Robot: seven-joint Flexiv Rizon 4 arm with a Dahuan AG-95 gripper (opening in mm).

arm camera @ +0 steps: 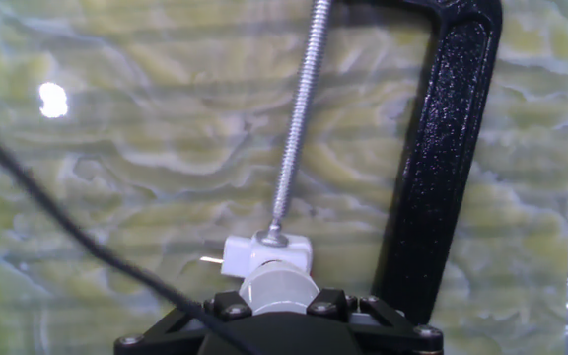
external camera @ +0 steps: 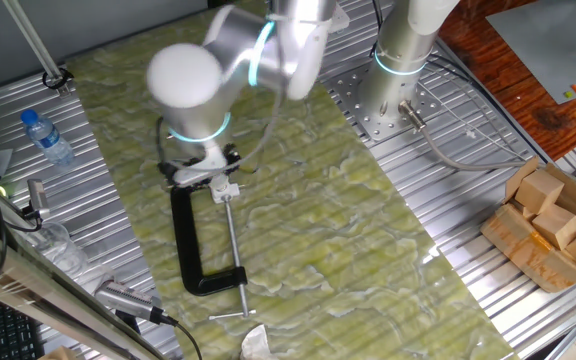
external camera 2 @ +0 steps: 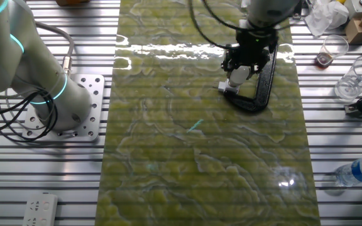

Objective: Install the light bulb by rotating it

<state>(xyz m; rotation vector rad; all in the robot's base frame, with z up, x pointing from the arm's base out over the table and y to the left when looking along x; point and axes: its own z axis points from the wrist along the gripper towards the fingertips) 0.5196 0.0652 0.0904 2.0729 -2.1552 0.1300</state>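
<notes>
Honestly looks dicey from here. End effector (arm camera: 279, 306) down over the light bulb (arm camera: 277, 286), apparently pinching it, though fingertips hidden under the black housing in the hand view, so can't tell for certain. Bulb sitting right at the mouth of the white socket fitting (arm camera: 267, 252), which is pinned by the screw rod (arm camera: 296, 118) of the black C-clamp (arm camera: 440, 168) lying on the green marbled worktop (arm camera: 116, 148). Biggest worry: cross-threading if the bulb goes in tilted, can't confirm alignment from any view. Could also slip in the grip while twisting, smooth rounded glass and all. Too much squeeze might crack it. Fitting only held between that one screw tip and the clamp's fixed jaw, so torque might spin it loose. Black cable (arm camera: 87, 247) crossing the hand view could snag during rotation too.
</notes>
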